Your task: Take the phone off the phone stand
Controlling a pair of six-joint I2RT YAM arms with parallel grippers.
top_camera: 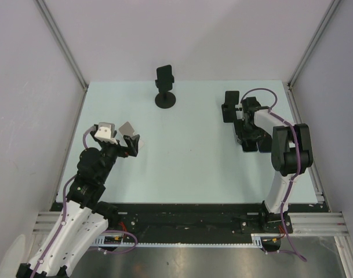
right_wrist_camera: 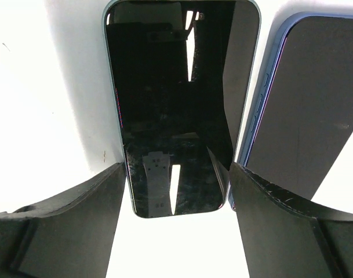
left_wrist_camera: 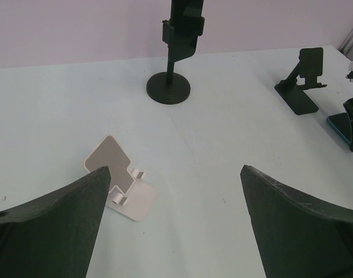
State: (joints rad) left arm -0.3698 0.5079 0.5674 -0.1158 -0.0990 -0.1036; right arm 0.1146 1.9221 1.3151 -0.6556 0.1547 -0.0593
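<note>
So the phone (right_wrist_camera: 170,104) is lying flat, screen up, on the table (right_wrist_camera: 54,87), just beside the black folding stand (top_camera: 230,105) on its near side. A second phone (right_wrist_camera: 309,104) with a blue edge sits right next to it, on the far side from the stand as best I can tell. The folding stand looks bare from the left wrist view, so my read is that the lifting-off part is done and this is the let-go/back-away step.

The right fingers (right_wrist_camera: 77,220) are spread wide, one on each side of the phone's lower end, holding it by its side edges. The next move, I'd guess, is to let go, then a straight lift up and away. The right-hand tip sits over the narrow gap between the two phones, so any sideways drift could nudge one of them.

One caveat: the pole stand (left_wrist_camera: 168,90), well to the left of the folding stand, has a dark slab (left_wrist_camera: 185,23) clamped up top. That might be another phone, hard to say.

The left fingers (left_wrist_camera: 54,226) are wide apart too and empty, hanging over a little white stand (left_wrist_camera: 121,185) far left of the folding stand, not touching it.
</note>
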